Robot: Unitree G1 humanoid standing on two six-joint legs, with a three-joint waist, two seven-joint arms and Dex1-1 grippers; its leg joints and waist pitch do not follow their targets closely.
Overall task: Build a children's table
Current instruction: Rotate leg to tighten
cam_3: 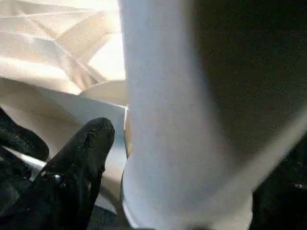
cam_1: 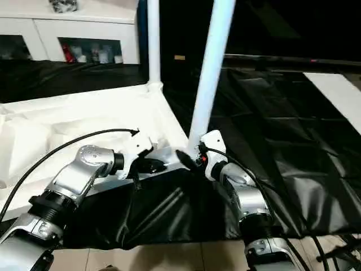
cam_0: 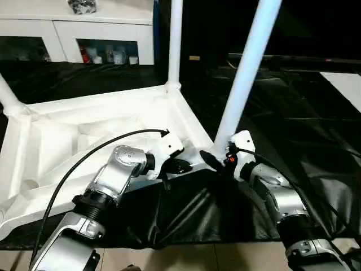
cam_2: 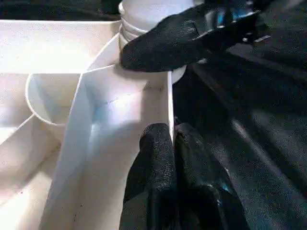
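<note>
Silver forearms rise from the near edge of the head view, and beyond them sits the biggest thing in the scene, the white table top [cam_0: 84, 135], lying upside down on a black sheet [cam_0: 293, 124] so that its ribbed underside faces up. Three tube legs stand in its corner sockets: one at the near right corner [cam_0: 245, 73], leaning a little to the right as it rises, one upright at the far right corner [cam_0: 175, 42], and a third [cam_0: 8, 96] at the far left corner, cut off by the picture edge. Behind the sheet runs a white cabinet [cam_0: 101, 28] with glass doors and small items on its shelf. Next in size come the two arms. The left gripper [cam_0: 179, 166] reaches to the near rim of the table top just left of the near leg; in its wrist view its two black fingers [cam_2: 158, 177] are closed on the thin outer rim wall, one on each side of it. The right gripper [cam_0: 217, 160] sits at the base of the near leg; in its wrist view one black finger [cam_3: 81, 158] lies to one side of the tube [cam_3: 168, 120] and the other side of the gripper shows dark beyond it, so the jaws stand spread around the leg, and whether they press on it cannot be told. A black cable [cam_0: 84, 161] arcs over the left forearm.
</note>
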